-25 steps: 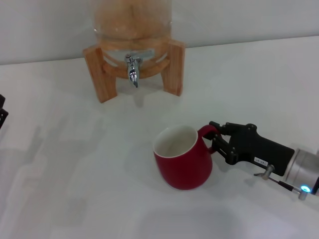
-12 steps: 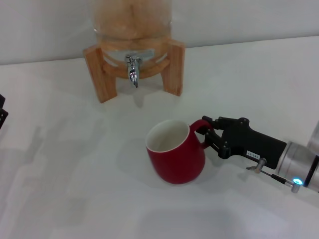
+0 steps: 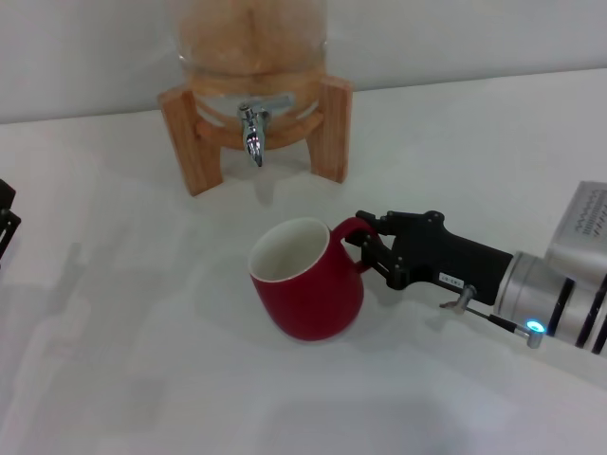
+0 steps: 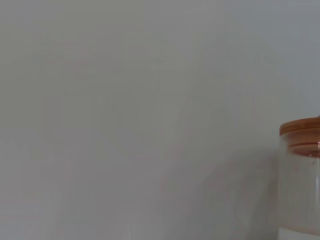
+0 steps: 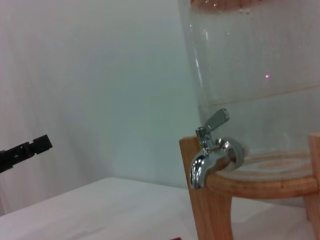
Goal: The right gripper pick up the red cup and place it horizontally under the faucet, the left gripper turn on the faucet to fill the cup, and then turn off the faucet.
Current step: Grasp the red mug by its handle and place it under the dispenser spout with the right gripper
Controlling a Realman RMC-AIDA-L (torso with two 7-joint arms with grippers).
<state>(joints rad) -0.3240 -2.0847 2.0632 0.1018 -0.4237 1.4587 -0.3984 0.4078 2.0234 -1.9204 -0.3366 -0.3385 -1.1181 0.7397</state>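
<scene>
The red cup (image 3: 308,289), dark red with a white inside, is in the middle of the white table in the head view, its mouth tipped slightly to the left. My right gripper (image 3: 364,245) reaches in from the right and is shut on the cup's loop handle. The chrome faucet (image 3: 251,133) hangs from the dispenser behind the cup, lever up and spout down; it shows close up in the right wrist view as the faucet (image 5: 212,150). My left gripper (image 3: 5,220) sits at the far left edge, away from the faucet, and appears as a black left gripper (image 5: 25,149) in the right wrist view.
The glass dispenser (image 3: 251,38) rests in a wooden stand (image 3: 185,142) at the back of the table, against a pale wall. The left wrist view shows only the wall and the dispenser's wooden lid (image 4: 300,127) and upper glass.
My right gripper has carried the red cup to the left and a little farther back, closer to the faucet. The left gripper has stayed at the left edge.
</scene>
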